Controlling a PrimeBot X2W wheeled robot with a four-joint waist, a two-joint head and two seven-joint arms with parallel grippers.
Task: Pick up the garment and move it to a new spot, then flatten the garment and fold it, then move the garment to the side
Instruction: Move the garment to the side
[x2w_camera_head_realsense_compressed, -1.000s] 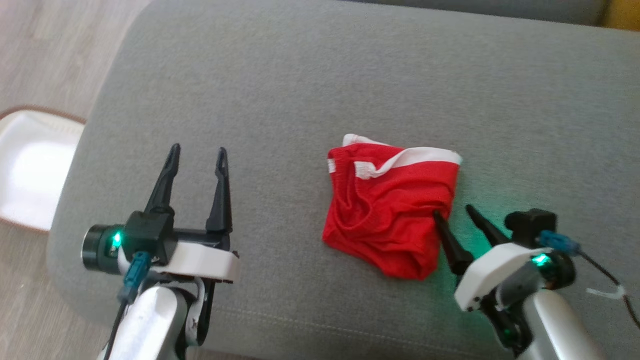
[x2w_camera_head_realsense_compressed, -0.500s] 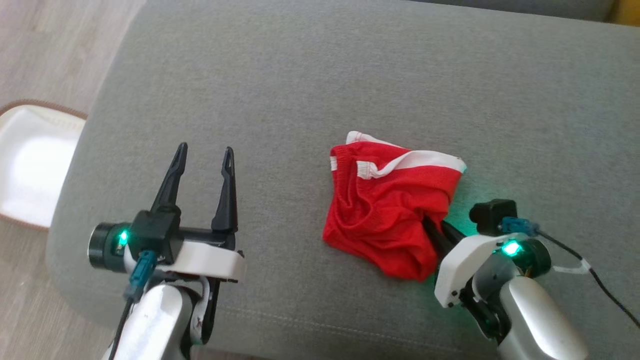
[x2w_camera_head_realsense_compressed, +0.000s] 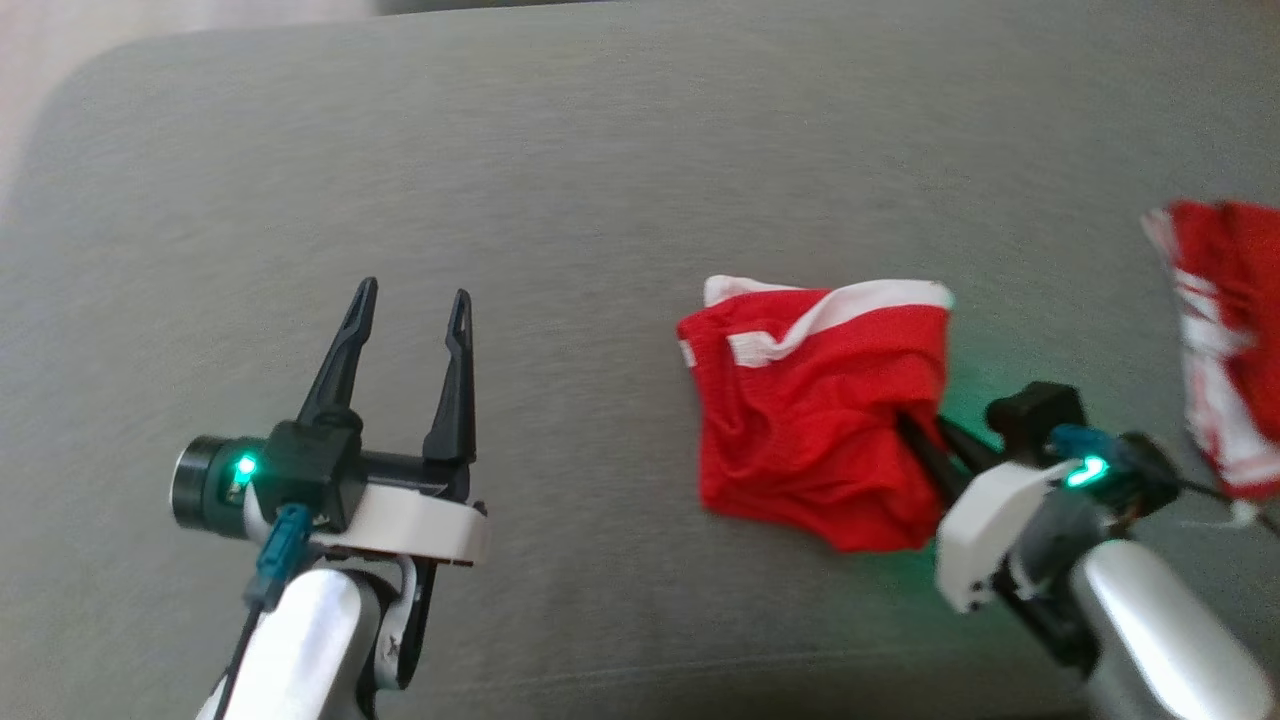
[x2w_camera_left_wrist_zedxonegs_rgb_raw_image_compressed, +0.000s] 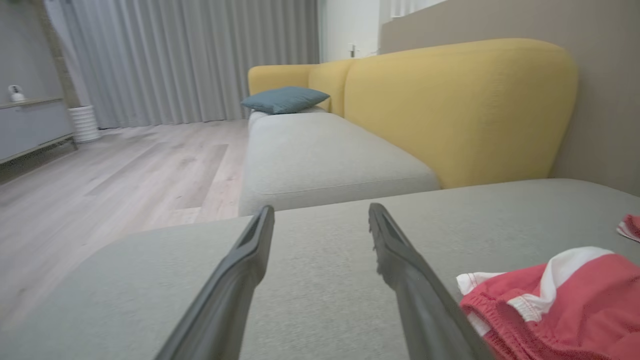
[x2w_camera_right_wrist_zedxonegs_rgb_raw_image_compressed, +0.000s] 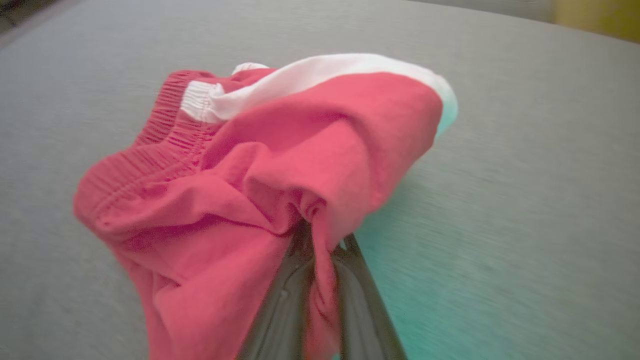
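Position check: we find the left gripper spread and empty, well left of the garment, which lies crumpled on the grey cushion. The right gripper, nearer, is clamped on its right edge.

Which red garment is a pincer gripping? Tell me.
The middle red garment: the right pincer is shut on its edge. The other red garment lies apart at the right, untouched.
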